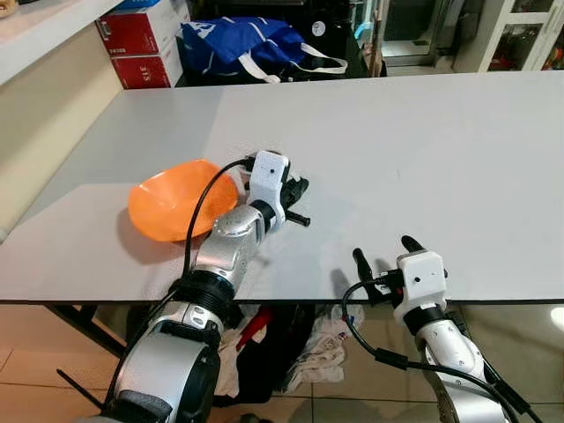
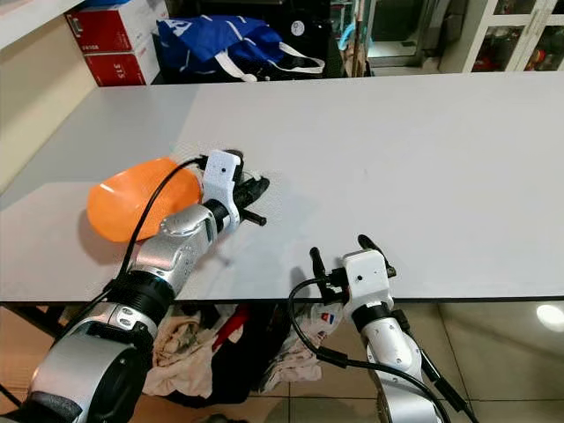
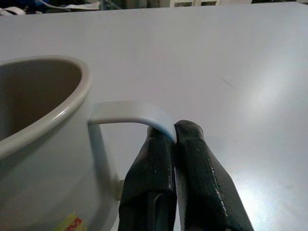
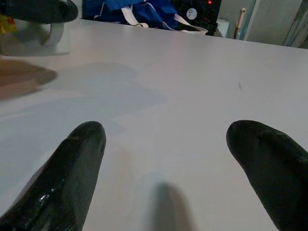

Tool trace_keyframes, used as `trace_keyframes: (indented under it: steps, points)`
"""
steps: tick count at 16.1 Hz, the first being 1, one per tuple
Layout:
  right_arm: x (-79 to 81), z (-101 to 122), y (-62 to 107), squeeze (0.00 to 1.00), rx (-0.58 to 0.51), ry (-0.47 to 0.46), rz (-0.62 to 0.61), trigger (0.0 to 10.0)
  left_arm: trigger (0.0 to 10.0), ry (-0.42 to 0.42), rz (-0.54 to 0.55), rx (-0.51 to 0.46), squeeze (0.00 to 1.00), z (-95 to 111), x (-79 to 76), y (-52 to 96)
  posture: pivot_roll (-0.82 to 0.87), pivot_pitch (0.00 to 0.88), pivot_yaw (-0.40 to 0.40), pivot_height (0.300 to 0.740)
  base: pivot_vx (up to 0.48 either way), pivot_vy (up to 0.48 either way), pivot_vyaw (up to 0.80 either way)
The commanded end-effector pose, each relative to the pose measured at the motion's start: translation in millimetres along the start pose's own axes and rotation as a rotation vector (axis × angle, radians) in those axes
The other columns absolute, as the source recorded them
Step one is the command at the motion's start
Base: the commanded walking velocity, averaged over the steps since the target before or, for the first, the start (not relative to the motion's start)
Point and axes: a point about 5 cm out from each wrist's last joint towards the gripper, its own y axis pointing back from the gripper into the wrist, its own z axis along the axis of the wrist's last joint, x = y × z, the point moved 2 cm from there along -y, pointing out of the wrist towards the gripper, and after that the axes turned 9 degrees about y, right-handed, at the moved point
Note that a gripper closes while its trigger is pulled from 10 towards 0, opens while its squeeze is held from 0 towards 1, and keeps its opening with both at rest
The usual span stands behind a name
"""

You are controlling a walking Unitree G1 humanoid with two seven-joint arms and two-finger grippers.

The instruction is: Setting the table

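Note:
A white mug (image 3: pixel 38 144) hangs just above the grey table (image 1: pixel 397 141), and my left gripper (image 3: pixel 175 130) is shut on its handle (image 3: pixel 130 113). In the eye views the left gripper (image 1: pixel 295 201) lies over the table just right of an orange bowl (image 1: pixel 172 207), and its wrist hides the mug. The bowl sits tilted near the table's left front. My right gripper (image 1: pixel 383 248) hovers open at the table's front edge with nothing between its fingers (image 4: pixel 82 144). From the right wrist view, the mug (image 4: pixel 48 36) shows far off beyond bare tabletop.
A blue bag (image 1: pixel 242 44) and red boxes (image 1: pixel 141 44) sit behind the table's far edge. A beige counter wall (image 1: pixel 44 115) runs along the left side. Clothes (image 1: pixel 317 348) lie on the floor under the table's front edge.

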Motion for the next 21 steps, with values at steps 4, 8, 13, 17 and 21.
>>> trace_keyframes:
  steps: [4, 8, 13, 17, 21]
  points:
    - [1.0, 3, -1.8, 0.0, -0.002, 0.009, 0.01, 10.0, 10.0, -0.005, 0.028, -0.006, 0.0, 3, 4.5, 0.1, -0.17, 0.0, 0.104, 0.736, 0.0, 0.0, 0.0]
    - [1.2, 3, -1.6, 0.0, -0.001, 0.012, 0.013, 10.0, 10.0, -0.015, 0.037, 0.004, 0.0, 0, 4.2, -0.2, -0.17, 0.0, 0.101, 0.736, 0.0, 0.0, 0.0]
    - [2.7, 3, -0.4, 0.0, 0.002, 0.012, 0.016, 10.0, 10.0, 0.017, -0.009, 0.041, 0.0, -8, -3.2, -1.4, -0.17, 0.0, 0.105, 0.736, 0.0, 0.0, 0.0]
    - [3.5, 2, 0.9, 0.0, 0.004, 0.012, 0.016, 10.0, 10.0, 0.002, -0.03, 0.065, 0.0, -17, -8.6, -0.9, -0.17, 0.0, 0.106, 0.736, 0.0, 0.0, 0.0]
    - [3.8, 2, 1.7, 0.0, 0.008, 0.013, 0.017, 10.0, 10.0, -0.026, 0.01, 0.089, 0.0, -24, -2.5, 1.0, -0.17, 0.0, 0.11, 0.736, 0.0, 0.0, 0.0]
